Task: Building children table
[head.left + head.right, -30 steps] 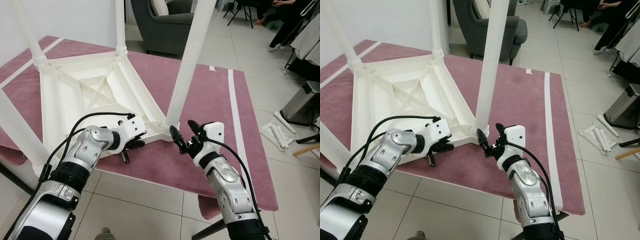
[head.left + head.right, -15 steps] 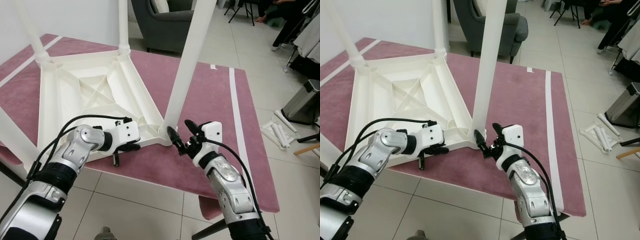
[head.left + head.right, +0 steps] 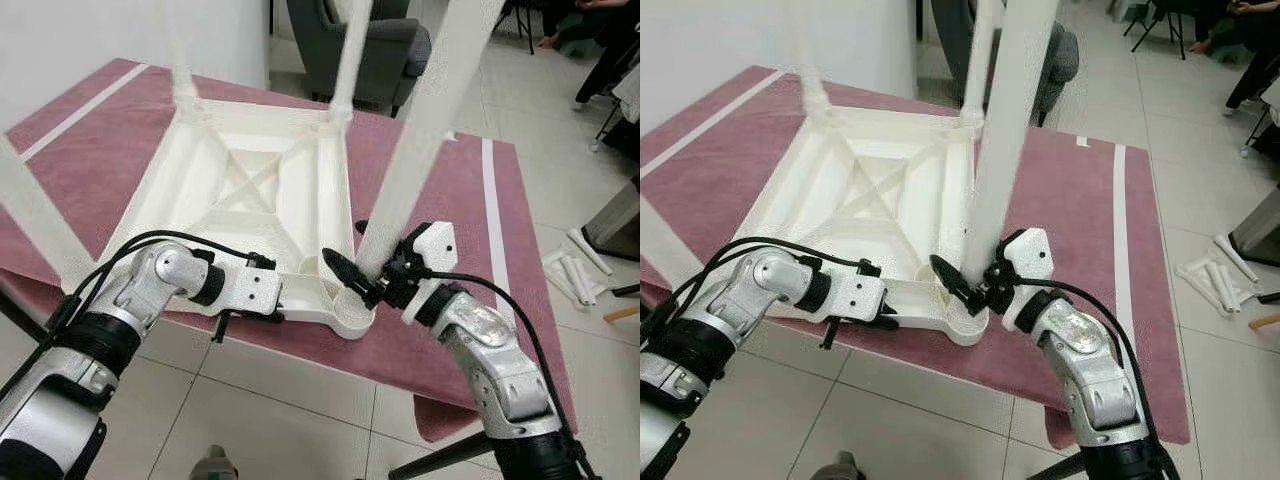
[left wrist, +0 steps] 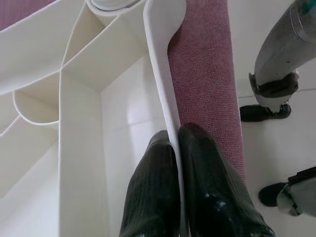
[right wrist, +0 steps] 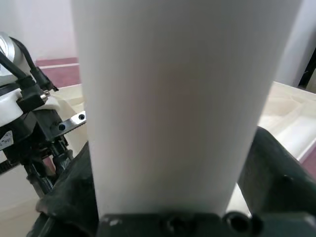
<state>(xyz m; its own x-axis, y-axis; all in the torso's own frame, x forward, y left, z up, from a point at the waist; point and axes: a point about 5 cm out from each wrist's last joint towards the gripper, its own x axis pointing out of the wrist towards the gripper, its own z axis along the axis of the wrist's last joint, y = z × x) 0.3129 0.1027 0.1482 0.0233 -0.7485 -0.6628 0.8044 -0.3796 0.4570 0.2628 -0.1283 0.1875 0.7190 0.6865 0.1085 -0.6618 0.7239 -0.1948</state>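
On the maroon rug, the upturned white children's table is gripped at its near rim by the left tool, while its nearest leg is clamped by the right tool.

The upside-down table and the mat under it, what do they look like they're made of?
Table: likely moulded plastic, cream-white with a slight sheen; its underside shows thin ribs and hollow cells, and the left end effector pinches a thin rim wall. The leg held by the right end effector looks like the same smooth plastic. Mat: apparently a short-pile textile, matte mauve with a fuzzy grain and pale stripes.
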